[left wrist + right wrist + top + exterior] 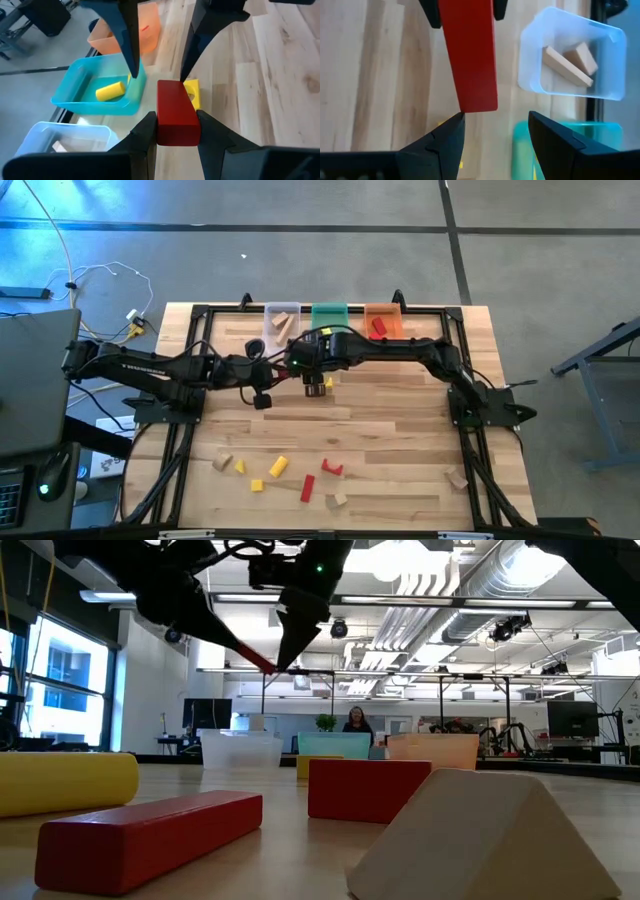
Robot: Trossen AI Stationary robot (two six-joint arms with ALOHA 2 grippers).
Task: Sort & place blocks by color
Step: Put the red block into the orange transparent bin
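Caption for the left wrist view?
Left gripper clamps a red bar between the open right gripper's fingers.

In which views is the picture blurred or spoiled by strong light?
Low view: the near tan wedge and red bar look soft, and the ceiling lamps glare. Right wrist view: the held red block is blurred. High view: blue light falls on the floor at the left.

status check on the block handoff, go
Left gripper shut on red bar, mid-air near the bins. Right gripper open, fingers either side of the bar's far end, not gripping. Nothing in the way.
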